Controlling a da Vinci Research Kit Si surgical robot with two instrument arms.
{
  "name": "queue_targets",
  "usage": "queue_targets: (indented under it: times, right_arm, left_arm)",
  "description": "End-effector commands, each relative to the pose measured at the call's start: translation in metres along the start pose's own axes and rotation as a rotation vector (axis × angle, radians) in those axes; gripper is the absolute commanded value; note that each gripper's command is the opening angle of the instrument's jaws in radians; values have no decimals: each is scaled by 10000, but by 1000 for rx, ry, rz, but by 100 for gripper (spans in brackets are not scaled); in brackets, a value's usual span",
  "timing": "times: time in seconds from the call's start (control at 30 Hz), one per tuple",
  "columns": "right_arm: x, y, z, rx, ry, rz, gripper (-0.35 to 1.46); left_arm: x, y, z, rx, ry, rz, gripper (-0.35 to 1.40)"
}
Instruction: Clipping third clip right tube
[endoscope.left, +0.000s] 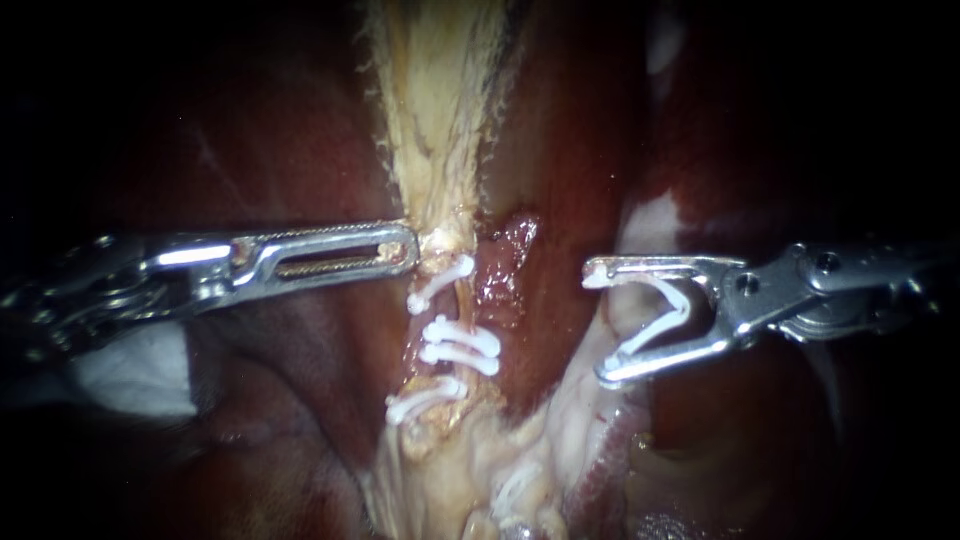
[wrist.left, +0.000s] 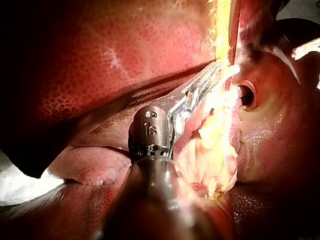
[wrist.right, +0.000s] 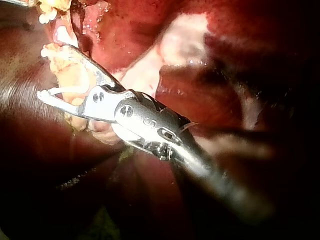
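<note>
clip loading looked complete on the right side: the pincer of my right instrument (endoscope.left: 597, 323) stood wide open, and a white clip (endoscope.left: 683, 305) sat inside it in an open v form, touching both jaws. so the clip was held, and no tissue was between the jaws. it hung well apart from the clipped tube (endoscope.left: 462, 300), which carried several placed clips (endoscope.left: 460, 345). a pale band of tissue (endoscope.left: 560, 410) ran up just beside the right jaws. i judged the right tube to be the right-hand strand of the clipped tissue, not this band, but i could not tell it for sure.

my left instrument (endoscope.left: 405, 247) had its pincer closed on the pale strand (endoscope.left: 435, 130) just above the clipped tube, and it appeared to hold it taut.

the white clip looked light, thin and stiff, seated only by its ends, so a knock against tissue could probably tip it out. the tube would be soft, wet, slippery and easy to tear. i would take it on a bare part, square across, with both clip legs past it before closing.
</note>
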Motion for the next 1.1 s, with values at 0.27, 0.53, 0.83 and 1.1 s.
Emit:
queue_targets:
  times: [0.27, 0.53, 0.83, 1.1]
  right_arm:
    - [-1, -1, 1, 0, 0, -1, 60]
    - [-22, 3, 22, 7, 8, -15, 60]
    - [-58, 14, 64, 26, -3, 20, 60]
    - [-78, 36, 105, 29, -23, 46, 60]
  left_arm:
    - [-3, -2, -9, 4, 3, -2, -35]
    - [-17, -13, -46, 11, 8, -10, -35]
    - [-33, -37, -88, 27, -29, -24, -35]
    - [-36, -53, -99, 38, -41, -28, -35]
